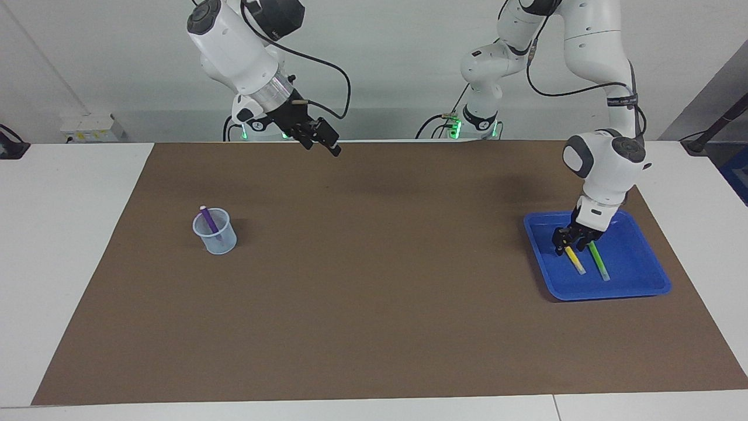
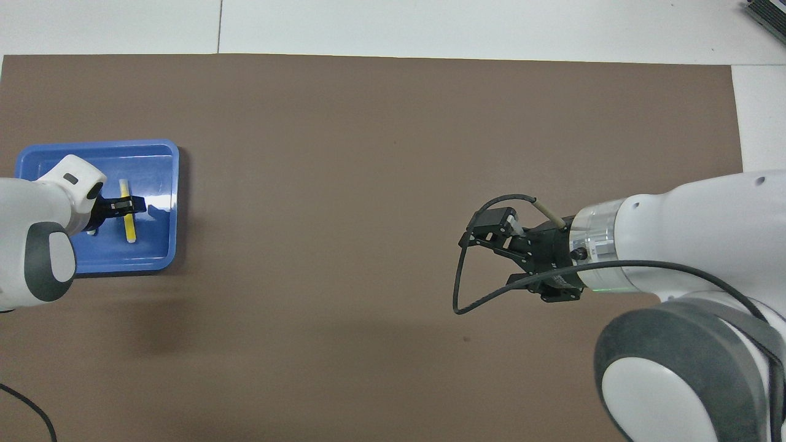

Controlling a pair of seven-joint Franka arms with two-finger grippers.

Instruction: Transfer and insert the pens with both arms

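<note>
The yellow pen (image 1: pixel 575 261) and the green pen (image 1: pixel 599 261) lie side by side in the blue tray (image 1: pixel 643 280) at the left arm's end of the table. My left gripper (image 1: pixel 568 244) is down in the tray, open, its fingers astride the middle of the yellow pen. The overhead view shows the left gripper (image 2: pixel 128 205) across the yellow pen (image 2: pixel 129 227); the green pen is hidden there by the arm. The purple pen (image 1: pixel 208 220) stands tilted in a clear cup (image 1: pixel 217 238). My right gripper (image 1: pixel 322 147) is open and empty, raised over the mat.
A brown mat (image 1: pixel 374 292) covers most of the white table. The cup stands toward the right arm's end and does not show in the overhead view, where the right arm (image 2: pixel 675 245) covers that part. The blue tray (image 2: pixel 153 258) sits near the mat's edge.
</note>
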